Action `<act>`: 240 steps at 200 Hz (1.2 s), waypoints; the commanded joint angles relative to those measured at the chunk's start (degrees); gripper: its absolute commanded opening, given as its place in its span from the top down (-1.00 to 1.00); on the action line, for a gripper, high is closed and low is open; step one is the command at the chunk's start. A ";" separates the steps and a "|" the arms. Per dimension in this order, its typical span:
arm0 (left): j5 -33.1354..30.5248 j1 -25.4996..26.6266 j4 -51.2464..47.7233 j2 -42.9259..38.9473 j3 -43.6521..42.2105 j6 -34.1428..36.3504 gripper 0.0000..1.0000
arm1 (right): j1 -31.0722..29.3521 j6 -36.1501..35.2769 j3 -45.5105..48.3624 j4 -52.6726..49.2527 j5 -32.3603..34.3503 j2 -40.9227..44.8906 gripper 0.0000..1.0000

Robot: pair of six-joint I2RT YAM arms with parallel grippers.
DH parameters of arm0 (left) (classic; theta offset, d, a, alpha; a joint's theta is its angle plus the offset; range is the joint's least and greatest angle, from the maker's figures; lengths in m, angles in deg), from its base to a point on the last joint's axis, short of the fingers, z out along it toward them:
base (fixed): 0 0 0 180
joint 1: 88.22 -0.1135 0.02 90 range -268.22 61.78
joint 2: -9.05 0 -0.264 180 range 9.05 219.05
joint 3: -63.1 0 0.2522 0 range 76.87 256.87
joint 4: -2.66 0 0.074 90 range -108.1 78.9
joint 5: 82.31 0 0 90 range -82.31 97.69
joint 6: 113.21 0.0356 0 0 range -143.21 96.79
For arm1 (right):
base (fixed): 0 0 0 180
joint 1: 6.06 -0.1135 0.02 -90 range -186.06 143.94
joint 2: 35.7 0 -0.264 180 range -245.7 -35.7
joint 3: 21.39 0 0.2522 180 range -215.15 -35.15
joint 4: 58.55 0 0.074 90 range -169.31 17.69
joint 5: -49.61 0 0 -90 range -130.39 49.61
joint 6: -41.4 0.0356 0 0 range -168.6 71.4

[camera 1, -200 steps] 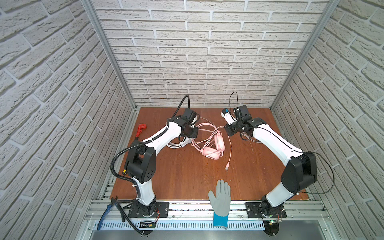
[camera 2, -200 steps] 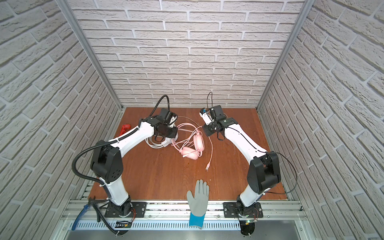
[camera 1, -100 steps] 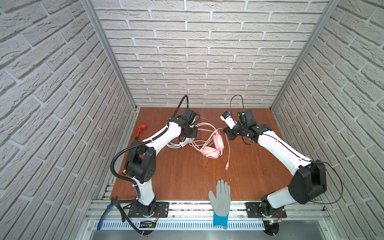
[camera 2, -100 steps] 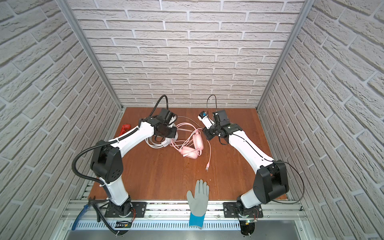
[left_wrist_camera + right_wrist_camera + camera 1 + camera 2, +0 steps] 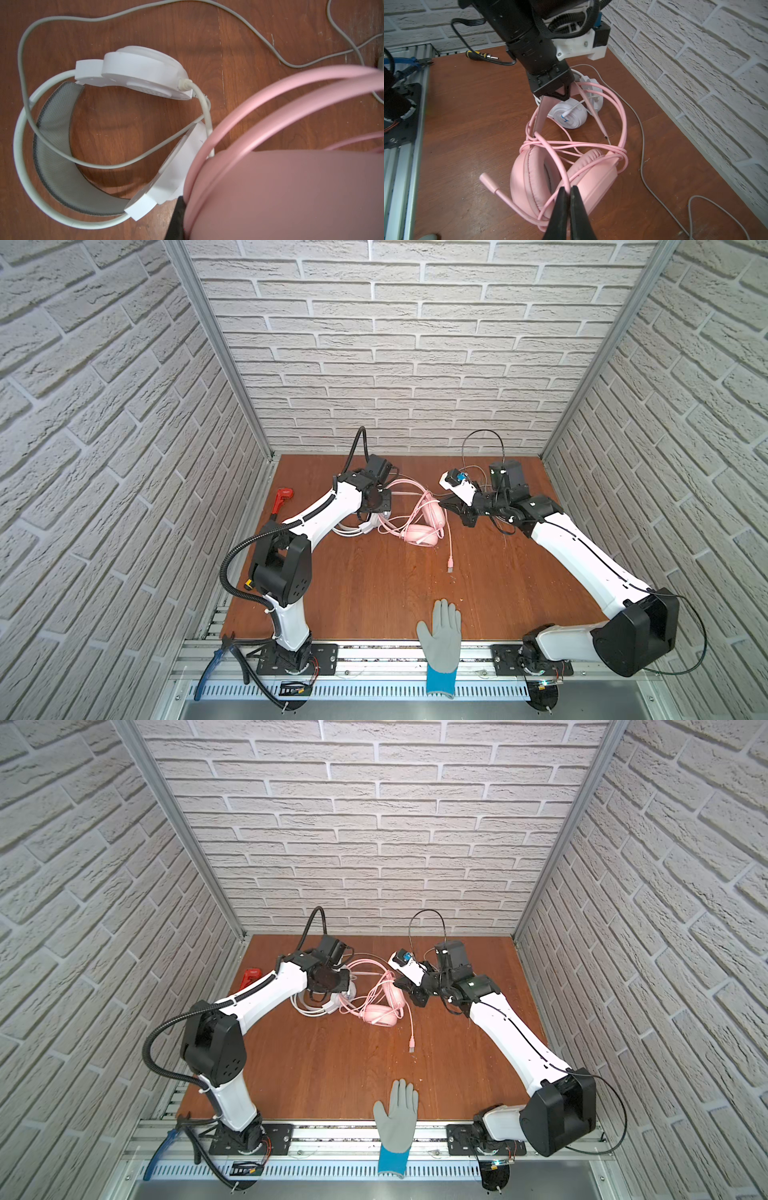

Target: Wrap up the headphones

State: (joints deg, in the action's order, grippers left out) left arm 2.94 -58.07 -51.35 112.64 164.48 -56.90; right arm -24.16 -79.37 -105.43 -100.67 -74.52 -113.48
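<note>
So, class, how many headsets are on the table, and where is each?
2. The pink headset stands mid-table towards the back, headband pinched in the left gripper. The white headset lies beside it, partly under the left arm. None seems hidden.

From high at the front, both top views looked down over the whole brown wooden tabletop (image 5: 374, 593). Close in, the left wrist camera faced straight down, the right slantwise; both caught the pink padded headset (image 5: 291, 187) and the white plastic headset (image 5: 569, 116).
</note>
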 commanded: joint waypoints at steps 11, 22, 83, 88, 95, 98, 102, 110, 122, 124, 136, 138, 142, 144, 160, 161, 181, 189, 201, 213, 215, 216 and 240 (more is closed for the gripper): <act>-0.59 -0.53 4.15 -0.89 2.21 -4.21 1.00 | -0.49 -6.38 -3.26 -7.15 -6.39 0.92 0.89; -0.63 -0.70 4.51 -1.09 2.21 -4.69 1.00 | -0.50 -7.42 -3.85 -9.16 -6.22 0.70 0.89; -2.16 -0.71 4.73 -0.18 1.68 -4.34 1.00 | -0.53 -5.61 -4.03 -7.08 -6.02 1.51 0.89; -2.18 -0.65 4.89 -0.30 1.33 -4.22 1.00 | -0.51 -5.27 -4.43 -6.68 -6.04 1.34 0.89; -2.15 -0.67 5.09 -0.34 0.76 -4.18 1.00 | -0.51 -4.74 -5.04 -6.26 -6.08 0.97 0.89; -2.11 -0.63 5.13 -0.44 0.57 -4.19 1.00 | -0.52 -4.60 -5.26 -6.20 -6.16 0.82 0.89; -2.16 -0.62 5.16 -0.49 0.22 -4.10 1.00 | -0.52 -4.44 -5.65 -6.03 -6.32 0.60 0.89; -2.40 -0.52 5.02 -0.65 -0.34 -4.08 1.00 | -0.53 -4.08 -6.36 -5.74 -6.75 0.06 0.89; -2.71 -0.43 5.01 -0.82 -1.06 -4.14 1.00 | -0.52 -3.60 -7.88 -5.88 -7.94 -1.03 0.89; -2.83 -0.44 5.05 -0.84 -1.22 -4.22 1.00 | -0.59 -3.60 -8.17 -5.98 -8.25 -1.23 0.89; -2.89 -0.37 5.25 -0.98 -1.93 -4.41 1.00 | -0.57 -3.26 -9.76 -6.47 -9.83 -2.34 0.89; -2.94 -0.36 5.29 -0.97 -1.99 -4.44 1.00 | -0.56 -3.19 -10.02 -6.47 -10.06 -2.48 0.89; -2.92 -0.36 5.41 -0.98 -2.20 -4.49 1.00 | -0.59 -3.08 -10.47 -6.48 -10.28 -2.77 0.89; -2.85 -0.36 5.37 -0.99 -2.23 -4.48 1.00 | -0.56 -3.08 -10.64 -6.39 -10.44 -2.98 0.89; -2.89 -0.03 5.45 -1.02 -2.52 -4.23 1.00 | -0.50 -0.41 -11.90 -5.59 -9.77 -4.01 0.89; -2.98 -0.02 5.45 -1.02 -2.53 -4.21 1.00 | -0.51 -0.38 -11.98 -5.58 -9.66 -4.07 0.89; -3.49 0.32 5.10 -1.17 -2.67 -3.50 1.00 | -0.46 1.25 -13.83 -5.52 -6.24 -5.79 0.89; -3.83 0.47 4.96 -1.39 -2.83 -3.18 1.00 | -0.34 1.70 -14.47 -5.66 -4.62 -6.37 0.89; -4.17 0.62 4.84 -1.85 -3.43 -2.88 1.00 | -0.35 3.30 -14.92 -4.88 -0.88 -7.07 0.89; -4.23 0.62 5.05 -2.50 -4.08 -2.59 1.00 | -0.05 4.42 -15.16 -3.86 2.23 -7.61 0.89; -4.22 0.68 5.04 -2.62 -4.22 -2.60 1.00 | -0.05 4.69 -15.22 -3.69 2.69 -7.73 0.89; -4.17 0.69 5.07 -2.70 -4.21 -2.56 1.00 | -0.03 4.81 -15.27 -3.66 2.94 -7.78 0.89; -3.83 1.09 5.69 -3.86 -5.78 -1.83 1.00 | 0.80 6.56 -16.91 -3.61 6.61 -9.66 0.89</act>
State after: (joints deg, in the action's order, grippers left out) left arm -1.52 -57.65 -49.14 112.53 159.95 -58.98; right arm -24.03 -76.13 -119.73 -107.21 -73.21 -122.07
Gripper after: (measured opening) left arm 0.083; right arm 0.066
